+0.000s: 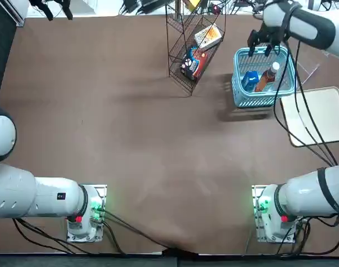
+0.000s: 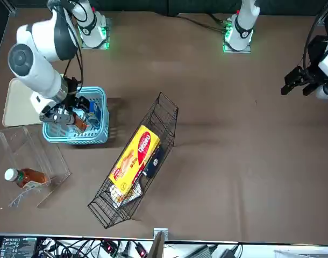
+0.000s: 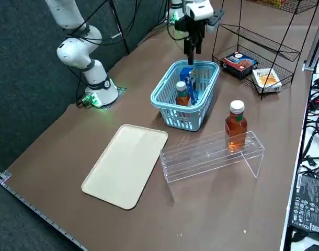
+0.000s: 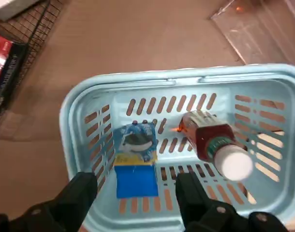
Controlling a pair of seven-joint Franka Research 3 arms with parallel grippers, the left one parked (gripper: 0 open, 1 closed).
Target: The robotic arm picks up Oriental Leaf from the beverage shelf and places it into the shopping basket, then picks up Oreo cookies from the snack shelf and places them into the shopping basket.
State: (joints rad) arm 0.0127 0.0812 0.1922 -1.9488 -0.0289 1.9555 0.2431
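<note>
The turquoise shopping basket (image 1: 253, 100) (image 3: 172, 116) (image 4: 186, 79) holds an Oriental Leaf bottle (image 1: 267, 78) (image 3: 182, 94) (image 4: 213, 142) with amber tea and a white cap. Beside the bottle stands the blue Oreo cookies pack (image 1: 249, 79) (image 3: 191, 83) (image 4: 135, 155). My right gripper (image 1: 267, 50) (image 2: 59, 115) (image 3: 191, 54) (image 4: 135, 186) hangs open just above the basket's far end, with nothing between its fingers (image 4: 82, 189). The clear beverage shelf (image 2: 24, 146) (image 3: 212, 154) stands next to the basket. The black wire snack shelf (image 1: 180, 67) (image 2: 164, 115) is on the basket's other side.
A second amber tea bottle (image 2: 27, 176) (image 3: 235, 125) stands on the beverage shelf. The snack shelf holds a yellow-white pack (image 2: 134, 156) and a dark red-blue pack (image 1: 193, 62). A cream tray (image 1: 319, 114) (image 3: 127, 163) lies near the basket, toward the robot's side.
</note>
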